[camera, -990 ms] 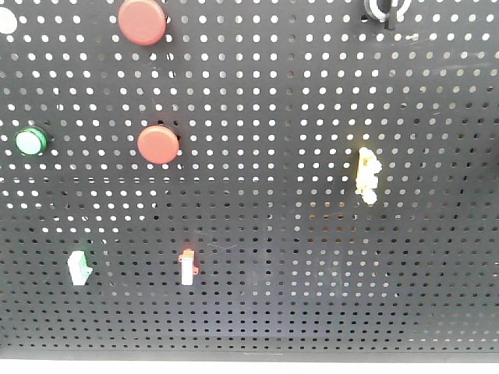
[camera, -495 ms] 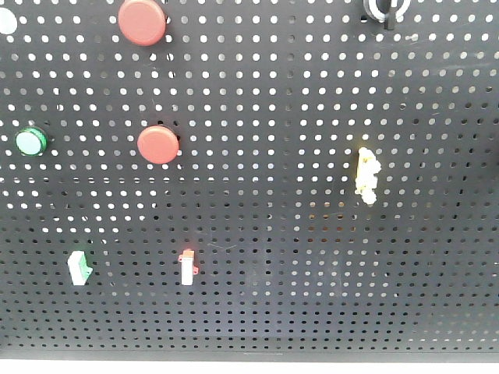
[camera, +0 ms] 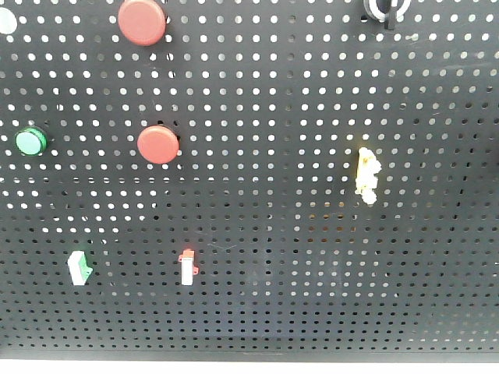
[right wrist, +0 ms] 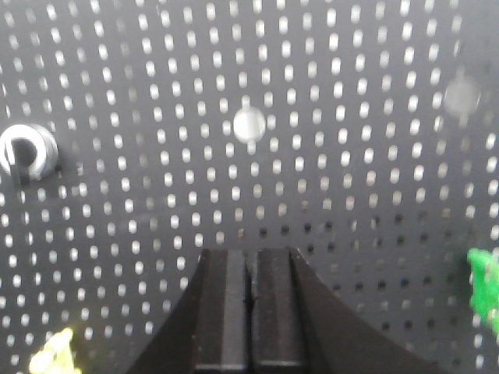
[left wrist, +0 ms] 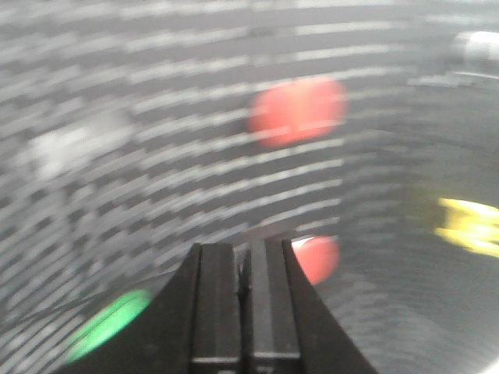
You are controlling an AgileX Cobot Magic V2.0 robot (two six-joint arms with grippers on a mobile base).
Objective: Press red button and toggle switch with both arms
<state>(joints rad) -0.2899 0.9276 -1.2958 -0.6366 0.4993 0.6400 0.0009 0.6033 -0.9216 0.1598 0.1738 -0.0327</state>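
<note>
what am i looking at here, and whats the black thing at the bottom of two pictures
This is a two-armed robot facing a black pegboard with controls mounted on it. The front view shows the board alone: the red button at the top, a smaller red disc below it, a green button to the left. The other two pictures come from cameras on the wrists. The black shape is each arm's gripper: the left gripper, in a blurred picture, and the right gripper. Both are shut and hold nothing.
</note>
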